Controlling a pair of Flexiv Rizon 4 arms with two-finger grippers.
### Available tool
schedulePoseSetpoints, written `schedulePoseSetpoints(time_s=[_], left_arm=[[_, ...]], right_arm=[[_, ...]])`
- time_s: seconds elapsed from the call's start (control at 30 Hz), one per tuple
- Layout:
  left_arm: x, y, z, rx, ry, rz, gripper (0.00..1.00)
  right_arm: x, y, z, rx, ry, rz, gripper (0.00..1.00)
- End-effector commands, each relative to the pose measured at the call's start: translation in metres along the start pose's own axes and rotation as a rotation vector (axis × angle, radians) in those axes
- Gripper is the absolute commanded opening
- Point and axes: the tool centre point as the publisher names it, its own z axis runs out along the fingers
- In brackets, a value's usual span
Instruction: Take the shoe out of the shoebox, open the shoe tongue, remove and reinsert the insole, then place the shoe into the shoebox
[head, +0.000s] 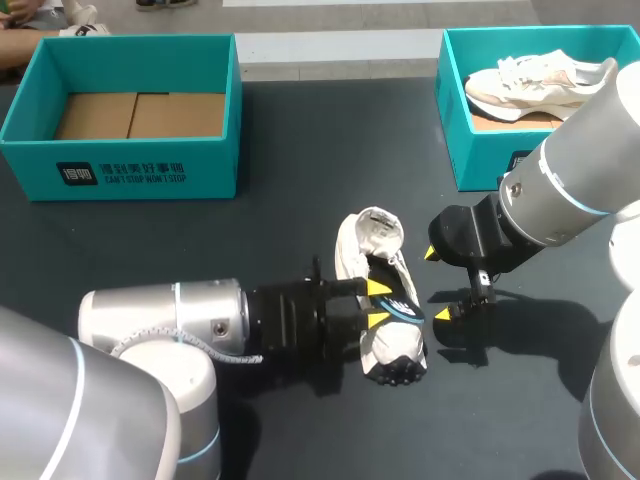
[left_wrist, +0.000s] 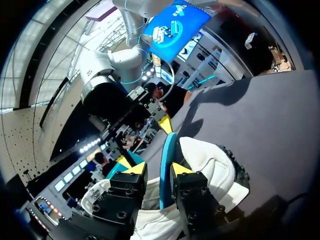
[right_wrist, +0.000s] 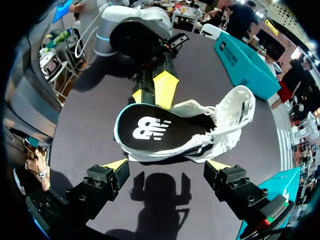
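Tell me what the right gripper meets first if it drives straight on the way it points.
Most likely the black insole standing out of the white sneaker; the right gripper is open and aimed at its face, though depth is unclear.

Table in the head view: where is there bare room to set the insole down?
Bare table lies between the left shoebox and right shoebox, and between the left shoebox and the left arm. The left shoebox is empty too. Crowded: around the shoe, flanked by the left gripper and the open right gripper.

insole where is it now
Head view, table middle: the black teal-edged insole is clamped in the left end effector, against the white sneaker.
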Motion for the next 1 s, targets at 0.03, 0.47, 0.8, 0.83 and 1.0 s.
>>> schedulePoseSetpoints(time_s=[0.03,0.47,0.8,0.83,1.0], left_arm=[[0.006,0.002,0.006,0.001,0.025,-0.014,0.21],[0.010,0.031,0.005,-0.065,0.079,-0.028,0.00],[0.005,0.010,-0.003,-0.027,0.053,-0.017,0.42],[0.004,0.008,-0.005,-0.025,0.050,-0.016,0.44],[-0.007,-0.003,-0.010,0.001,0.026,-0.007,0.48]], right_arm=[[0.002,0.000,-0.001,0.000,-0.001,0.000,1.00],[0.002,0.000,-0.001,0.000,-0.001,0.000,1.00],[0.002,0.000,-0.001,0.000,-0.001,0.000,1.00],[0.002,0.000,-0.001,0.000,-0.001,0.000,1.00],[0.002,0.000,-0.001,0.000,-0.001,0.000,1.00]])
